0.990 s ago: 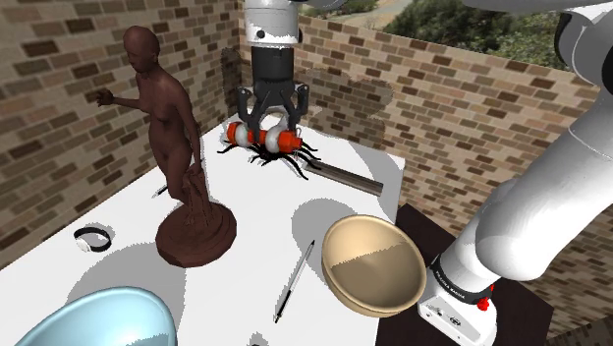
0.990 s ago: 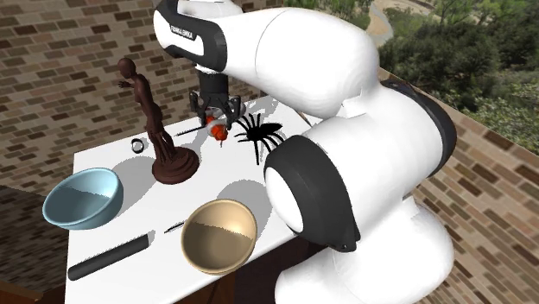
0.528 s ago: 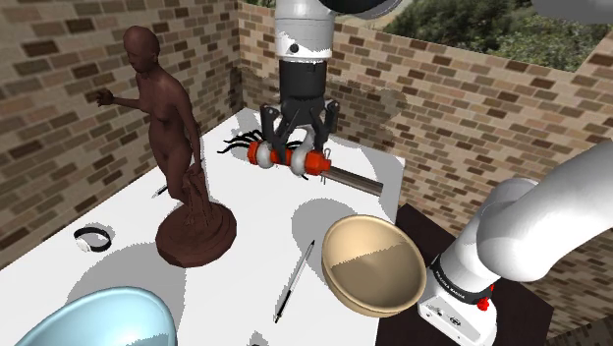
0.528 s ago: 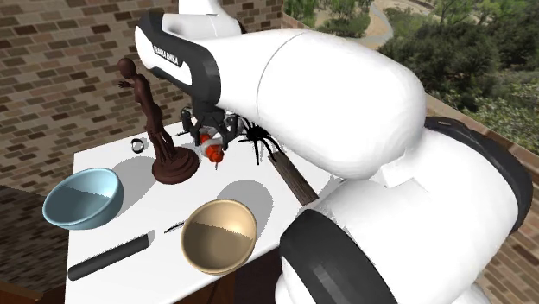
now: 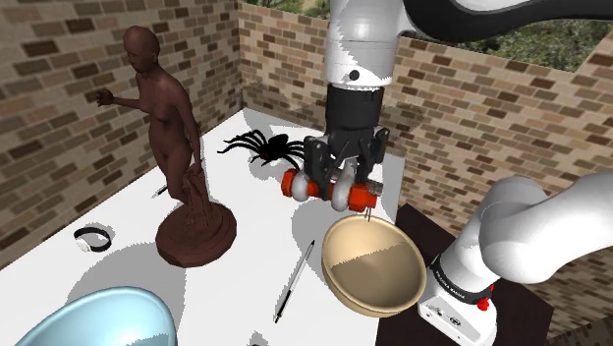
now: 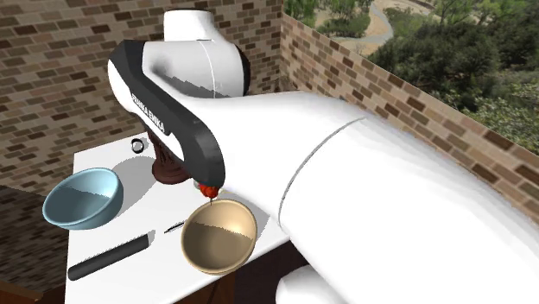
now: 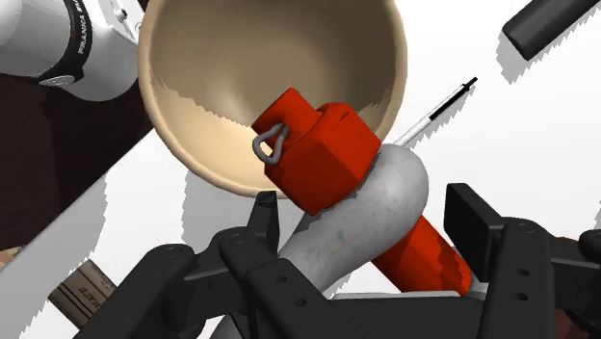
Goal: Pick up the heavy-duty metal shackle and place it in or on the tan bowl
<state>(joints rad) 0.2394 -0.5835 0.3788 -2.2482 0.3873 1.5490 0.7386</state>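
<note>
Since half a second ago the arm has swung from over the middle of the table toward the shoulder view's right, carrying the shackle away from the spider to the edge of the tan bowl. The shackle, a grey bow with a red pin across it, is in the air, clear of the white table. It lies crosswise in the gripper, whose black fingers are clamped on the grey bow from both sides. In the wrist view the bow sits between the fingers. The red pin end juts beyond the fingertips and overlaps the bowl's near rim, with a small grey clip on it. In the shoulder view the shackle hangs just above the bowl's far rim. A pen lies beside the bowl. Farther toward that view's left stand a brown figure statue, a small black-and-white ring and a pale blue bowl.
</note>
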